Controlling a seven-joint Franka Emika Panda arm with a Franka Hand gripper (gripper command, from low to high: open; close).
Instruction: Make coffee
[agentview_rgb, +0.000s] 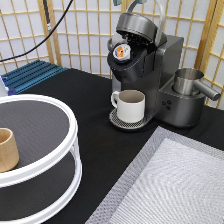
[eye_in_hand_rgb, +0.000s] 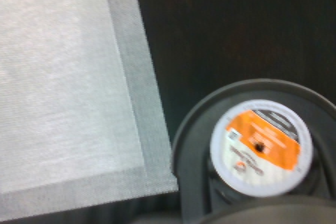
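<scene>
Nearest the camera in the exterior view: a grey woven mat (agentview_rgb: 175, 185) at bottom right and a white two-tier turntable (agentview_rgb: 70, 145) at bottom left, with a tan wooden cup (agentview_rgb: 7, 149) upright on its upper shelf. Neither is part of the work right now.

Mid table: the white mug (agentview_rgb: 131, 105) stands upright on the drip tray (agentview_rgb: 116, 121) of the coffee machine (agentview_rgb: 160, 70), handle toward the exterior view's left, roughly under the brew head.

Above it, the machine's lid (agentview_rgb: 137, 25) is raised. The coffee pod (agentview_rgb: 121, 51) sits in the open chamber with its orange foil facing out. The wrist view looks straight down on the pod (eye_in_hand_rgb: 261, 146) inside its dark round holder, so the hand is likely just above it.

The gripper is barely visible in the exterior view, but its fingers are open.

Judgement: the step is closing the lid over the pod. Done well, the pod rim sits flush in the holder, foil up and level, and the lid comes fully down over it. From both views it looks seated, though a slight tilt cannot be ruled out.

Farther back: a metal pitcher (agentview_rgb: 189, 82) on the machine's right side, a blue rack (agentview_rgb: 30, 74) at far left, and a paper screen (agentview_rgb: 80, 30) behind.
</scene>
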